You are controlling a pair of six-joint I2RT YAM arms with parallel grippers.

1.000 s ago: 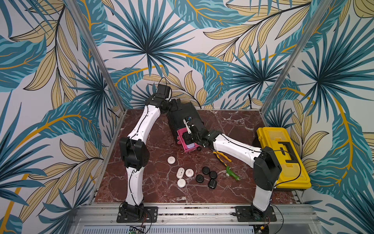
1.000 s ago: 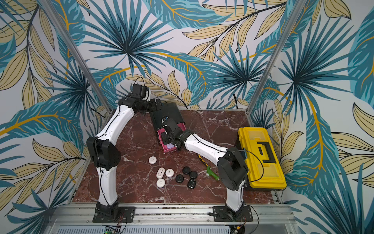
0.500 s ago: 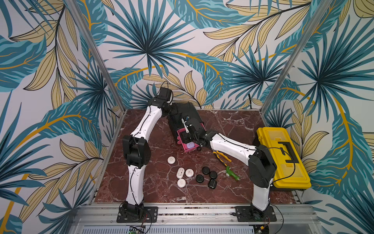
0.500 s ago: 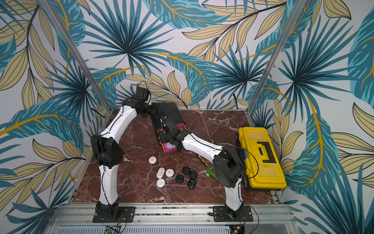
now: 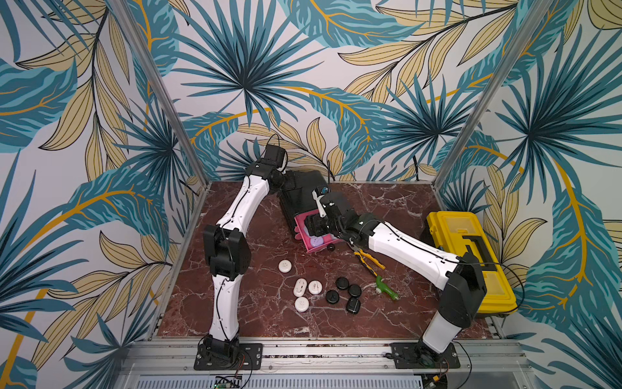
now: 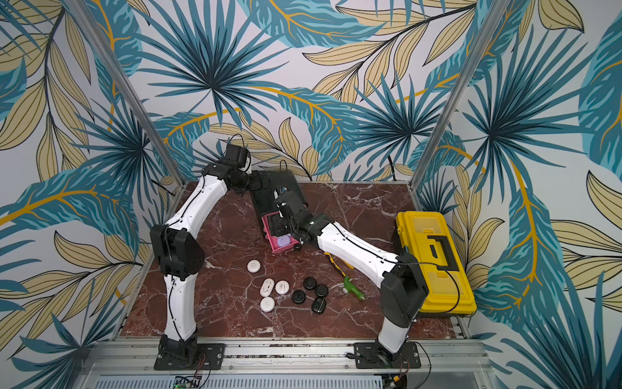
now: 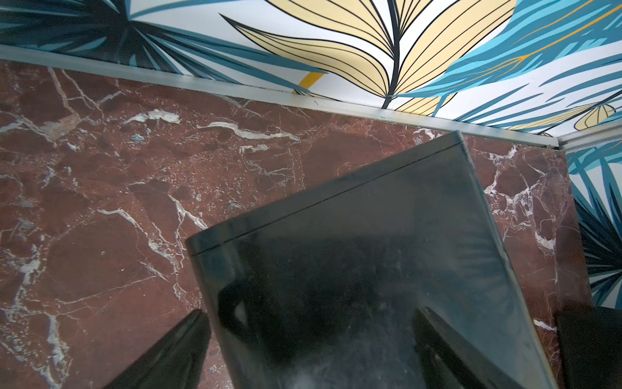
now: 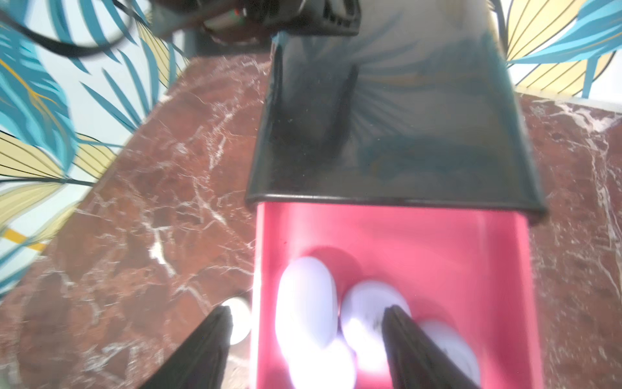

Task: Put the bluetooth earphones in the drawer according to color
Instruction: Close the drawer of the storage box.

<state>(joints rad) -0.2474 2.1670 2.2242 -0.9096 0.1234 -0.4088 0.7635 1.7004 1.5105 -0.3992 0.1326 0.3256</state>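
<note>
Over the pulled-out drawer: my right gripper [image 8: 307, 310] hangs with its black fingers spread and nothing clamped. One finger is above the pink drawer [image 8: 420, 242], the other outside its wall, above the marble.
Left gripper [image 7: 309, 311]: spread wide at the cabinet [image 7: 353, 235], one finger beside its side wall and one over its glossy top. I cannot tell whether either finger touches it.
Cabinet body: black, smooth, with rounded edges, at the back of the red-veined marble table [image 5: 269, 320]. One drawer is out, with a round black knob [image 5: 331, 247] at its front.
Lilac earphone cases [image 8: 304, 303]: smooth pebbles lying in the drawer. They are washed out and blurred in my wrist view, so I cannot count them, and my right arm covers part of the drawer in both top views.
White earphone cases [image 5: 300, 287]: four on the table, three clustered and one nearer the drawer.
Black earphone cases [image 5: 342, 283]: four, bunched just beside the white cluster.
Clutter: yellow-handled pliers [image 5: 370, 259] partly under my right forearm; green plastic tool [image 5: 385, 290]; yellow toolbox [image 5: 468, 256] at the table's right edge.
</note>
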